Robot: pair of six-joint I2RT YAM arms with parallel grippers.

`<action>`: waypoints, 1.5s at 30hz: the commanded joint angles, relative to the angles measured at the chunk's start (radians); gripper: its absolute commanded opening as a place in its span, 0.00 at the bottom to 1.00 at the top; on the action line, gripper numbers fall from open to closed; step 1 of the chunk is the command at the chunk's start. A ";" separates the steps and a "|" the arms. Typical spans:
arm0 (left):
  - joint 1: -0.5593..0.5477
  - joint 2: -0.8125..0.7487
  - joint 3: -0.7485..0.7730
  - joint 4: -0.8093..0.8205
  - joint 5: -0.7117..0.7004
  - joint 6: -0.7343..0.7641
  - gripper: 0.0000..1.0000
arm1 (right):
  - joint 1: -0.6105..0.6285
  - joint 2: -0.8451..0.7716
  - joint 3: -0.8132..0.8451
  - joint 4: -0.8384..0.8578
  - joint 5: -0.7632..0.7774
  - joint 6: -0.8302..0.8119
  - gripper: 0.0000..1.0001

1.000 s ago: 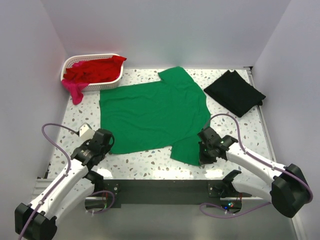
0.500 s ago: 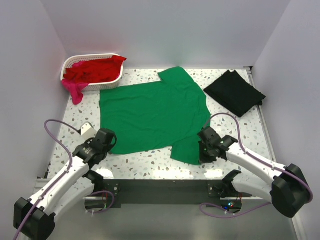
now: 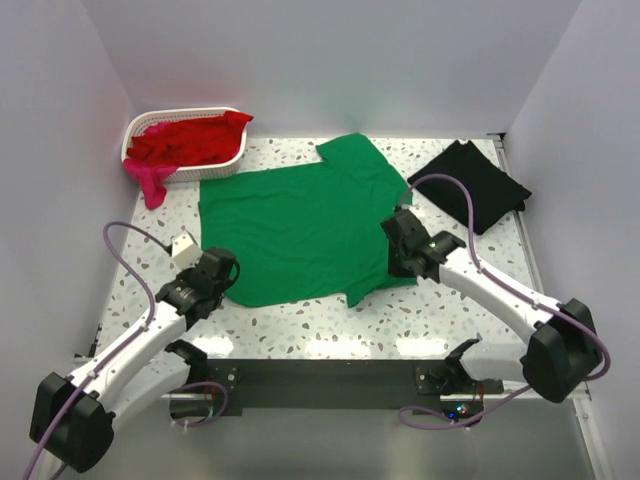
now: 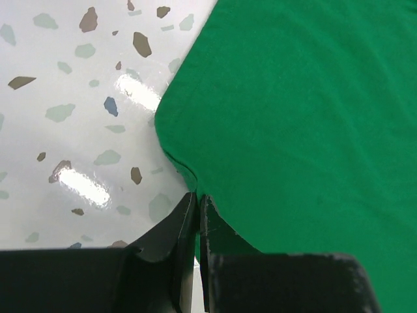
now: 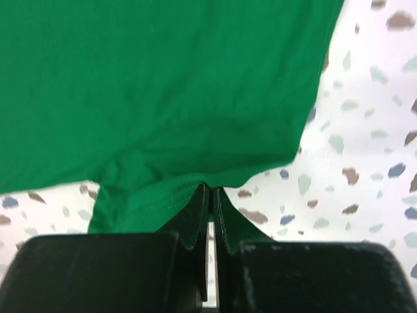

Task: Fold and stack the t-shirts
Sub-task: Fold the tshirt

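Observation:
A bright green t-shirt (image 3: 300, 225) lies spread on the speckled table. My left gripper (image 3: 222, 272) is shut on its near-left hem corner, seen in the left wrist view (image 4: 197, 195) with green cloth (image 4: 300, 117) between the jaws. My right gripper (image 3: 398, 252) is shut on the near-right sleeve, lifted and drawn back over the shirt; the right wrist view shows the gripper (image 5: 210, 188) pinching the sleeve fold (image 5: 163, 117). A folded black t-shirt (image 3: 468, 185) lies at the back right. Red shirts (image 3: 190, 138) fill the basket and a magenta-pink one (image 3: 150, 182) hangs over its front.
A white lattice basket (image 3: 205, 168) stands at the back left corner. White walls close the table on three sides. A dark rail (image 3: 320, 378) with the arm bases runs along the near edge.
My right gripper has carried the sleeve from the near edge up and back over the shirt. My left gripper has moved only slightly and still holds the shirt's near-left corner.

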 commanded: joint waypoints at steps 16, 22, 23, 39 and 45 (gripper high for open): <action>0.173 0.197 0.045 0.296 0.000 0.246 0.00 | -0.211 0.417 0.436 0.184 -0.023 -0.196 0.00; 0.181 0.302 0.135 0.294 -0.039 0.262 0.00 | -0.264 0.521 0.582 0.163 -0.046 -0.231 0.00; 0.183 0.305 0.140 0.290 -0.047 0.263 0.00 | -0.274 0.530 0.596 0.164 -0.053 -0.233 0.00; 0.216 0.524 0.275 0.333 -0.145 0.308 0.00 | -0.346 0.670 0.814 0.124 -0.099 -0.263 0.00; 0.222 0.601 0.327 0.359 -0.141 0.323 0.00 | -0.354 0.723 0.853 0.110 -0.100 -0.265 0.00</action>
